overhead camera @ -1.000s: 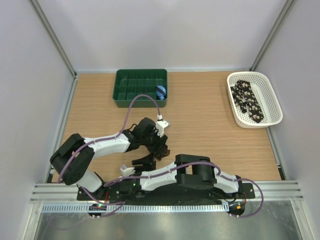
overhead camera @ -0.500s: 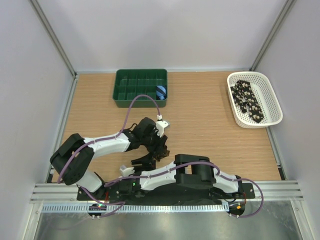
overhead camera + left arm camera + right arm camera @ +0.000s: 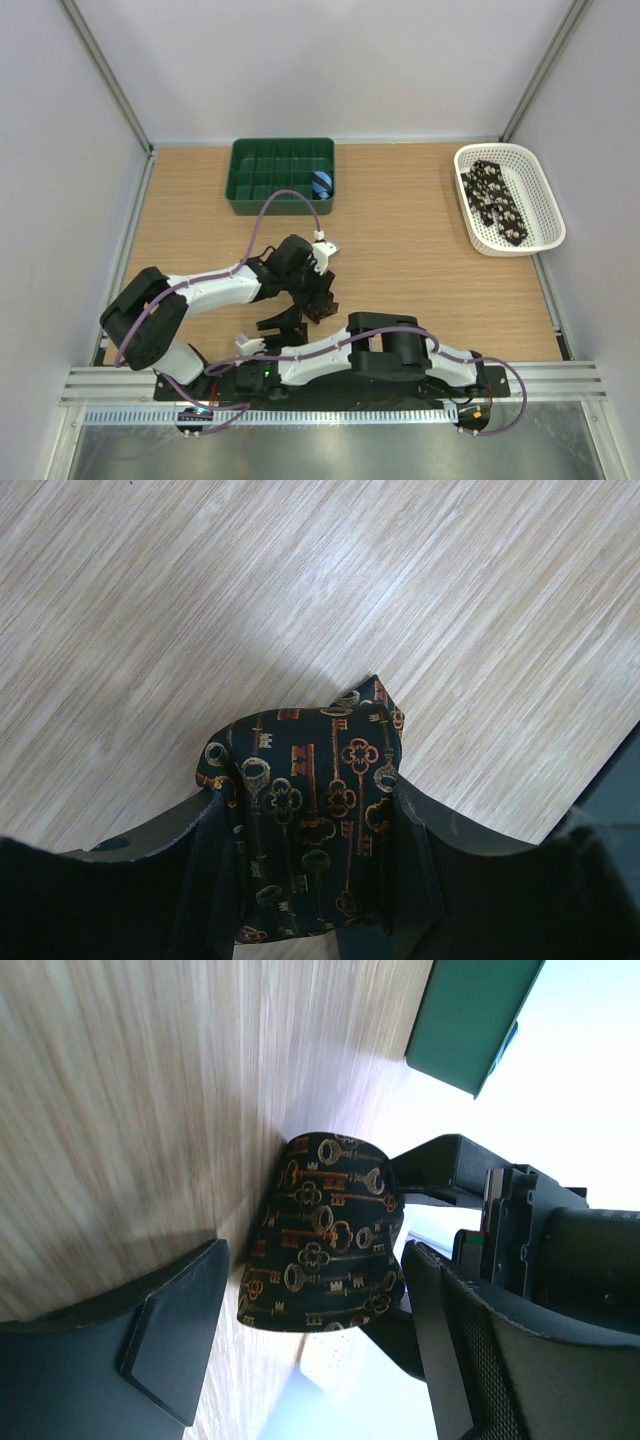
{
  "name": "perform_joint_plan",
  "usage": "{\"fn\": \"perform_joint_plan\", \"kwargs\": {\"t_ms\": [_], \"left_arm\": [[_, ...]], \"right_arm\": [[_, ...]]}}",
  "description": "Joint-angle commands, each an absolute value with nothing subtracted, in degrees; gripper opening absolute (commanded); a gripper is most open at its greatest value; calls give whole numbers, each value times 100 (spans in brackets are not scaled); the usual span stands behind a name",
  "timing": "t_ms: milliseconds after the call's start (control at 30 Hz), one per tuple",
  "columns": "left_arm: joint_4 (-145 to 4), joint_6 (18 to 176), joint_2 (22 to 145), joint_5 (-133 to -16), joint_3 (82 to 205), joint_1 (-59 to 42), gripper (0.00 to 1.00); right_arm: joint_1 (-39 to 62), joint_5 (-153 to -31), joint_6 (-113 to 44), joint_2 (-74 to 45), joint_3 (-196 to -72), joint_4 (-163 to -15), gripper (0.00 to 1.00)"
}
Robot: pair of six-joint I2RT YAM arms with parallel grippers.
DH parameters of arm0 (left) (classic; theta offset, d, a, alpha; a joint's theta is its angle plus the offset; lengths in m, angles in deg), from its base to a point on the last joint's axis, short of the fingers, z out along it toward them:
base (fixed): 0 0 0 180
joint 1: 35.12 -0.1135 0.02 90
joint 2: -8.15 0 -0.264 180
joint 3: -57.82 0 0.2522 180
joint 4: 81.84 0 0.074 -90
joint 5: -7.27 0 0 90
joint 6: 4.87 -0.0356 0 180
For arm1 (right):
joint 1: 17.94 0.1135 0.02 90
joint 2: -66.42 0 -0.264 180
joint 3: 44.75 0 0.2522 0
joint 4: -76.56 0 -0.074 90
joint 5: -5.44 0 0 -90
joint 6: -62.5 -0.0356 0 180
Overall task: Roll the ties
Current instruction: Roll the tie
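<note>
1. The left pincer (image 3: 305, 798) is closed on a rolled tie (image 3: 312, 780), which is dark fabric printed with gold and red keys. One of its fingers (image 3: 150, 835) presses on each side of the roll.
2. This rolled tie is on the near side of the green tray (image 3: 270, 206), well apart from it and roughly in line with the tray's right end.
3. The pictures do not show whether the roll rests on the wooden tabletop (image 3: 400, 250) or hangs just above it.
4. The right pincer (image 3: 312, 1255) stands wide open and grips nothing. Its jaws sit either side of the same roll, and a clear gap shows between the roll and the finger nearer the wood.
5. Seen from above, the right pincer is just on the near side of the left one, farther again from the green tray.
6. A small blue striped roll (image 3: 321, 183) sits in a compartment at the right end of the green tray.
7. Far to the right of the green tray, by the side wall, is a white basket (image 3: 543, 205). It holds more ties (image 3: 495, 200), black with pale spots, lying loose and unrolled.
</note>
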State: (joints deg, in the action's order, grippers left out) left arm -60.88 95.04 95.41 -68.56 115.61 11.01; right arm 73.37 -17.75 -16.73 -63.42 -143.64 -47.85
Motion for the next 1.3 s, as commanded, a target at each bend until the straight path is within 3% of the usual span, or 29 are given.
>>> {"fn": "perform_joint_plan", "kwargs": {"t_ms": [0,367,500,1267], "left_arm": [[-6026,9523,9489,-6823,11746,1129,52],[-5666,9804,9507,-6911,11974,1129,52],[-5429,9884,9612,-6885,12123,1129,52],[-5815,9963,9692,-6788,11948,1129,51]], "right_arm": [[7285,-1811,-1730,-6568,-14526,-4872,78],[7074,-1811,-2257,-6840,-14596,-4354,73],[7057,-1627,-2372,-6954,-14570,-4265,79],[7119,-1722,-2723,-6814,-14719,-3976,82]]}}
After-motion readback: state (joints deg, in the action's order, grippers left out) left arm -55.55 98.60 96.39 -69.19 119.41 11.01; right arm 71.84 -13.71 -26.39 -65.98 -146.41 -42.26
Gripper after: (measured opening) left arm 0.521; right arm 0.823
